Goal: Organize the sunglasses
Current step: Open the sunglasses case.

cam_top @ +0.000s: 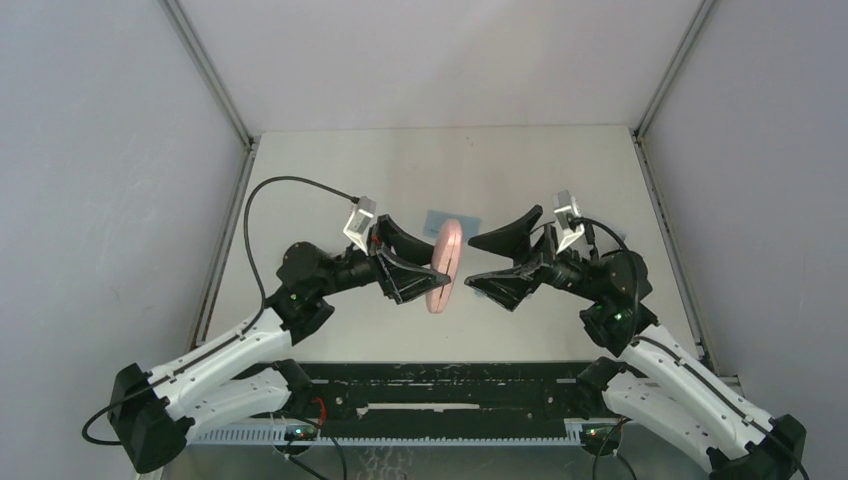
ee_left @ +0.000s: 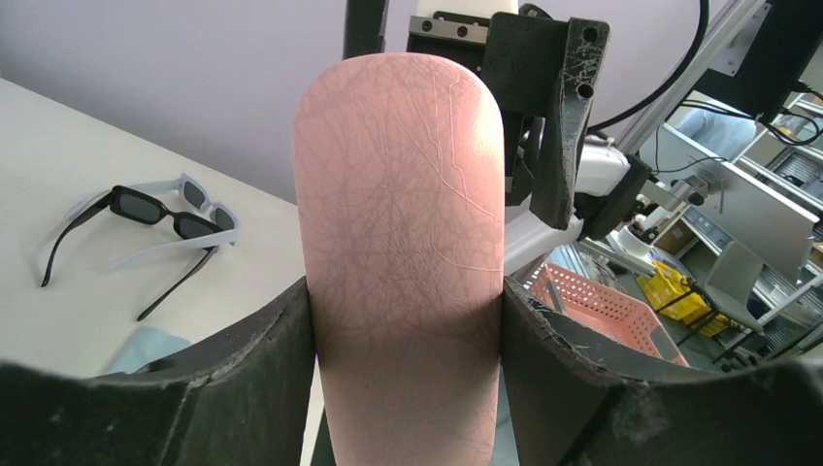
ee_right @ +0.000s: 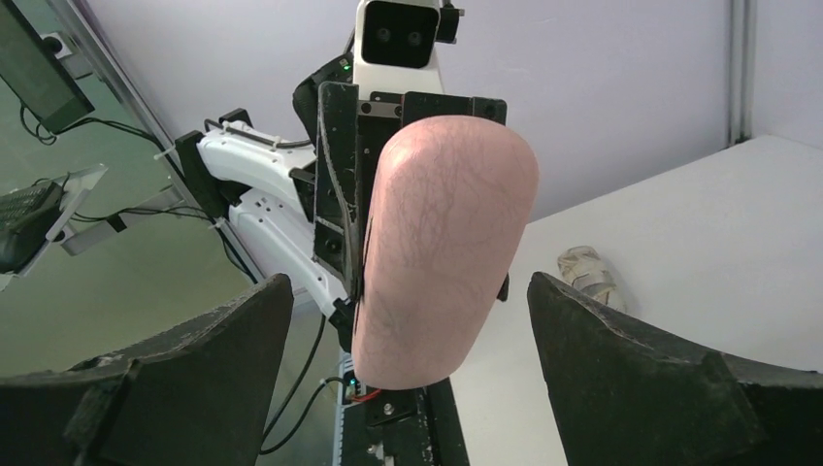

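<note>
My left gripper is shut on a pink oblong case and holds it upright above the table's middle. In the left wrist view the case fills the gap between my fingers. My right gripper is wide open and empty, just right of the case and facing it; the case stands apart from its fingers. Black-framed sunglasses lie unfolded on the table in the left wrist view, touching a white-framed pair. Neither pair shows in the top view.
A light-blue cloth lies on the table behind the case; a corner of it shows in the left wrist view. A grey-patterned case lies on the table in the right wrist view. A pink basket sits beyond the table.
</note>
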Tool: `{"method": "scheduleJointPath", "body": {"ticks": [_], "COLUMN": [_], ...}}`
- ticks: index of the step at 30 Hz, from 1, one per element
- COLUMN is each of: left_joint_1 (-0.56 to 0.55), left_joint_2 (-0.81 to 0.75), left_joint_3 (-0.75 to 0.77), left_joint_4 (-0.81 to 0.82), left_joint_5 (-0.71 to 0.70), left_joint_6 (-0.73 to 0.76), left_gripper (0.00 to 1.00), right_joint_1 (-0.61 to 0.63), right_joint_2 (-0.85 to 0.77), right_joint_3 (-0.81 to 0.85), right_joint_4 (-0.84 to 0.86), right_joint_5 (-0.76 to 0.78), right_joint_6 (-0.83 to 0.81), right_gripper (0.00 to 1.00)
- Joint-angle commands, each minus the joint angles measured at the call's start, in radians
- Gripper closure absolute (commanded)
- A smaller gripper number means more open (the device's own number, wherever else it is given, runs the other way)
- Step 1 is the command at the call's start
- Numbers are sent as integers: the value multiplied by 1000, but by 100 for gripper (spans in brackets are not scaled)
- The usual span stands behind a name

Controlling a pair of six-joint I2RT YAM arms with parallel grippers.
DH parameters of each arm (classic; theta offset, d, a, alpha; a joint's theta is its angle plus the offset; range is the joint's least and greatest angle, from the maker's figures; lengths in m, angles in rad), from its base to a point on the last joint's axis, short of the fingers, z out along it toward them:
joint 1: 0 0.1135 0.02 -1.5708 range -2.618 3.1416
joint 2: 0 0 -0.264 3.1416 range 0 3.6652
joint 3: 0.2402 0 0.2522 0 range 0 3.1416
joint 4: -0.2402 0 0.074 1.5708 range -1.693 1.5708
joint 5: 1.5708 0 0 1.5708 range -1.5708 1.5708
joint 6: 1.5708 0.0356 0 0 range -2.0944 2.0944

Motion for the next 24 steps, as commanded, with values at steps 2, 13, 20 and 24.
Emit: {"method": "scheduleJointPath", "body": {"ticks": [2, 13, 20, 24], "left_joint_1": [-6, -12, -14, -15], "left_joint_2": [-19, -26, -27, -31], "left_joint_3": [69, 90, 89, 90], "left_joint_4": [49, 51, 85, 85], "left_joint_5": [30, 73, 91, 84], "left_joint_6": [-9, -9, -31, -31], "left_gripper": [100, 100, 100, 100], "right_joint_1": [56, 104, 122, 125], "right_joint_2": [60, 137, 148, 145], "right_joint_3": [76, 100, 99, 100], "right_joint_4": [36, 81, 113, 106], "right_joint_5": [43, 34, 14, 15], "right_joint_6": [-59, -65, -49, -51], "right_gripper": [10, 19, 32, 52]}}
